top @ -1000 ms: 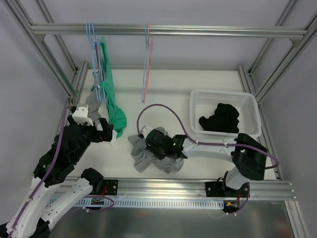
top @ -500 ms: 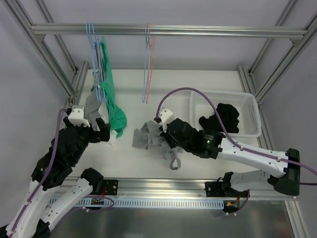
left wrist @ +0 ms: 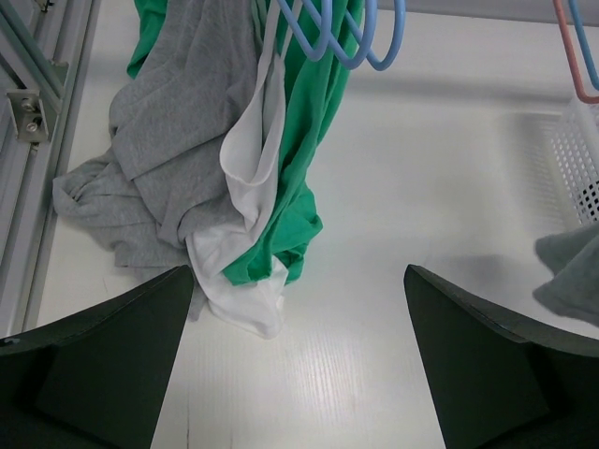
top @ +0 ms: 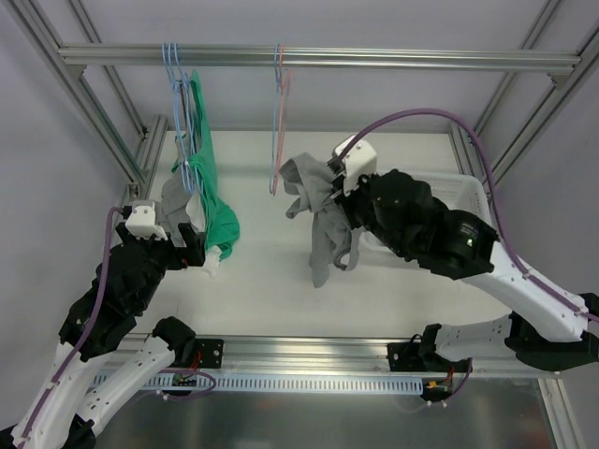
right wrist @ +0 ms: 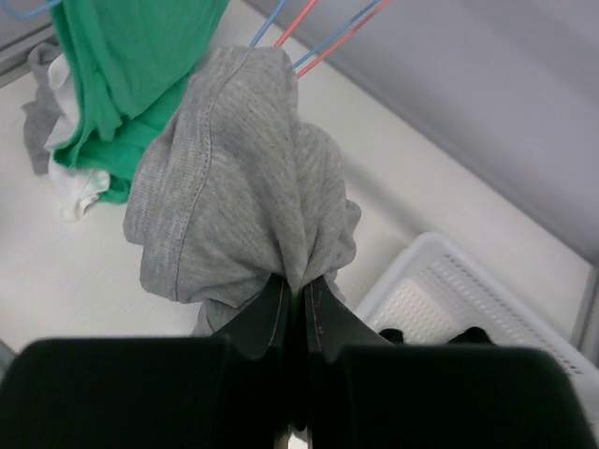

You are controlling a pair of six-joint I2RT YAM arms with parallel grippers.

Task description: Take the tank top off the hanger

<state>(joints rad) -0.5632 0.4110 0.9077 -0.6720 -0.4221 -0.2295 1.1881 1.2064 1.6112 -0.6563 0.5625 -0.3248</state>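
My right gripper [top: 335,190] is shut on a grey tank top [top: 318,215] and holds it in the air left of the basket; the cloth hangs down bunched. In the right wrist view the jaws [right wrist: 299,285] pinch a fold of the grey tank top [right wrist: 243,178]. An empty pink and blue hanger [top: 278,112] hangs from the top rail just left of it. My left gripper [top: 198,248] is open and empty, high over the table by the hanging clothes. In the left wrist view it [left wrist: 299,281] has nothing between its fingers.
Blue hangers [top: 178,79] on the rail carry a green garment [top: 211,182], a grey one [left wrist: 168,122] and a white one [left wrist: 248,168], all trailing onto the table at left. A white basket [top: 473,192] with a black garment [top: 416,224] stands at right.
My right arm has lifted the grey tank top off the table and carried it up and back toward the basket. My left arm has barely moved.
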